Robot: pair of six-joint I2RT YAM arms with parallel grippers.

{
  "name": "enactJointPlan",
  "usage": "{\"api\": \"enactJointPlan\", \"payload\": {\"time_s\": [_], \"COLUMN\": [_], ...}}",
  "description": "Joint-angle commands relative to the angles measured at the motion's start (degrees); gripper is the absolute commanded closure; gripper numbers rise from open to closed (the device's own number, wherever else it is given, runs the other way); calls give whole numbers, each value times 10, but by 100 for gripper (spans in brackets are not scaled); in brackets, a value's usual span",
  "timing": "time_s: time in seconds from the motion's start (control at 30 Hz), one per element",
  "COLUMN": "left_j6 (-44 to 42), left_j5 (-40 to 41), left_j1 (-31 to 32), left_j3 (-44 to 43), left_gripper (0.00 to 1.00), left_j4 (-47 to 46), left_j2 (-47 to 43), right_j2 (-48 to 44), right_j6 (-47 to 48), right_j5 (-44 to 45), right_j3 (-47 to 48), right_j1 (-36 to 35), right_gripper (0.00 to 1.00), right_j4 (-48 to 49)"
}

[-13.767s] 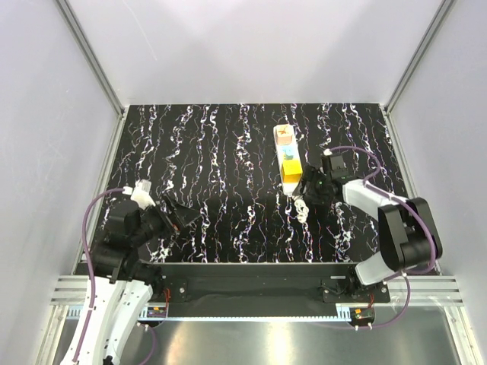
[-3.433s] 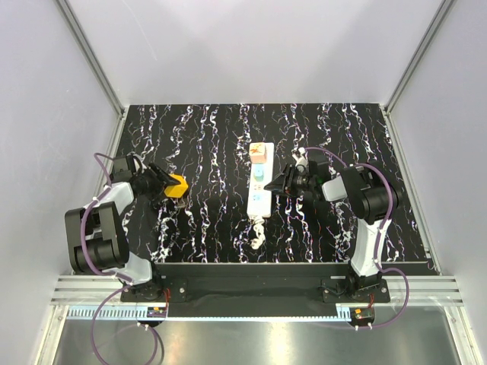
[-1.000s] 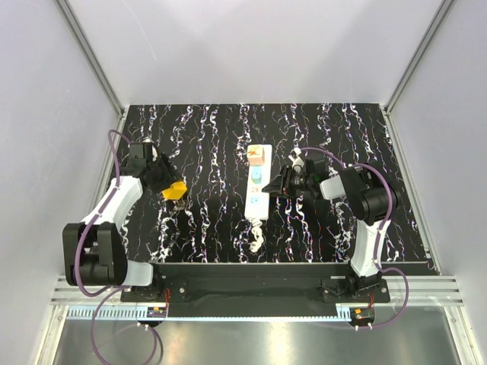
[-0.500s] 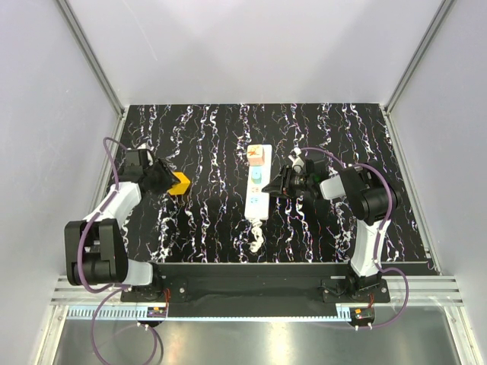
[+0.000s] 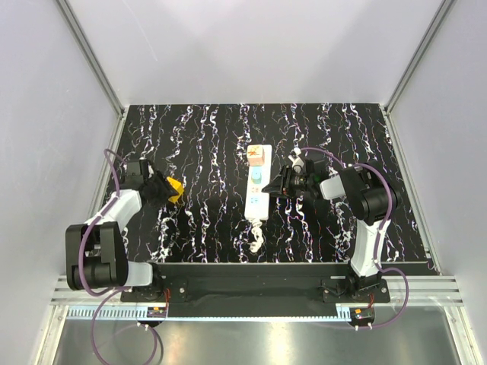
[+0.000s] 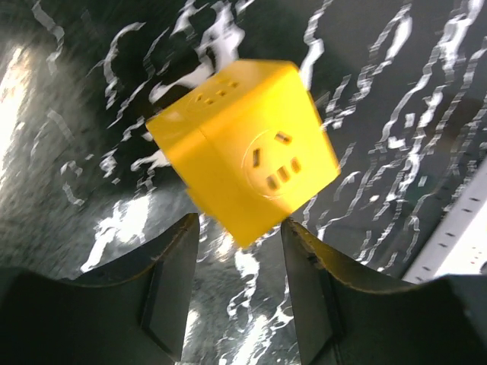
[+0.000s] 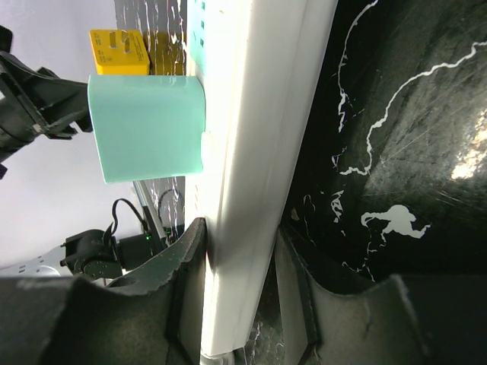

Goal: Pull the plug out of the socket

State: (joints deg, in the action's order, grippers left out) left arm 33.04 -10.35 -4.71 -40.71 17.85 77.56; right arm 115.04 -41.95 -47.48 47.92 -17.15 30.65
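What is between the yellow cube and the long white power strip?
Nothing: only bare black marbled table lies between the yellow cube and the power strip, as the top view shows.

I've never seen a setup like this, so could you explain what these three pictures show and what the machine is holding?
These are two robot arms bolted at the near edge of a black marbled table. The wide picture looks down from above and behind them. The other two come from small cameras on each wrist, so you see each arm's own two fingers. The right gripper clamps a long white power strip, which carries a teal plug and an orange plug. A yellow cube plug sits at the tips of the left gripper; whether it is truly gripped is unclear.
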Motion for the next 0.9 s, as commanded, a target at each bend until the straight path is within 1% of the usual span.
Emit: {"api": "enactJointPlan", "payload": {"time_s": [0.0, 0.1, 0.2, 0.23, 0.27, 0.3, 0.33, 0.37, 0.43, 0.47, 0.5, 0.53, 0.57, 0.67, 0.7, 0.77, 0.8, 0.87], "left_j6": [5, 5, 7, 11, 14, 16, 17, 16, 11, 6, 3, -6, -10, -19, -21, -24, -25, -26], "left_j5": [20, 10, -8, -15, -25, -25, -21, -10, 1, 11, 22, 37, 68, 96, 101, 122, 128, 147], "left_j1": [-7, -7, -3, 0, 17, 31, 44, 87, 130, 151, 198, 224, 266, 318, 328, 359, 368, 391], "left_j3": [11, 17, 19, 24, 26, 28, 27, 26, 17, 16, 13, 9, 5, -20, -38, -59, -85, -114], "left_gripper": [49, 46, 39, 38, 32, 30, 28, 27, 27, 27, 27, 27, 27, 27, 28, 29, 29, 30], "left_j4": [-3, 3, 19, 20, 20, 20, 18, 18, 12, 6, -7, -11, -13, -14, -14, -20, -23, -33], "left_j2": [-26, -65, -127, -164, -183, -217, -231, -243, -255, -256, -253, -249, -243, -195, -162, -127, -91, -52], "right_j2": [12, 11, 12, 12, 15, 16, 18, 19, 20, 20, 21, 23, 24, 25, 24, 24, 25, 26], "right_j6": [33, 32, 31, 30, 30, 29, 28, 27, 24, 23, 23, 24, 23, 25, 25, 27, 27, 27], "right_j5": [23, 22, 22, 22, 21, 21, 20, 20, 19, 18, 18, 18, 18, 19, 19, 20, 20, 20], "right_j3": [-7, -7, -7, -6, -5, -5, -5, -5, -6, -7, -7, -7, -7, -7, -7, -6, -6, -5], "right_j1": [-10, -10, -10, -9, -10, -10, -9, -9, -10, -10, -10, -10, -10, -10, -10, -10, -10, -10], "right_gripper": [100, 100, 100, 100, 100, 100, 100, 100, 100, 100, 100, 100, 100, 100, 100, 100, 100, 100], "right_j4": [-17, -16, -14, -14, -14, -13, -13, -11, -9, -7, -7, -6, -8, -9, -9, -11, -11, -12]}}
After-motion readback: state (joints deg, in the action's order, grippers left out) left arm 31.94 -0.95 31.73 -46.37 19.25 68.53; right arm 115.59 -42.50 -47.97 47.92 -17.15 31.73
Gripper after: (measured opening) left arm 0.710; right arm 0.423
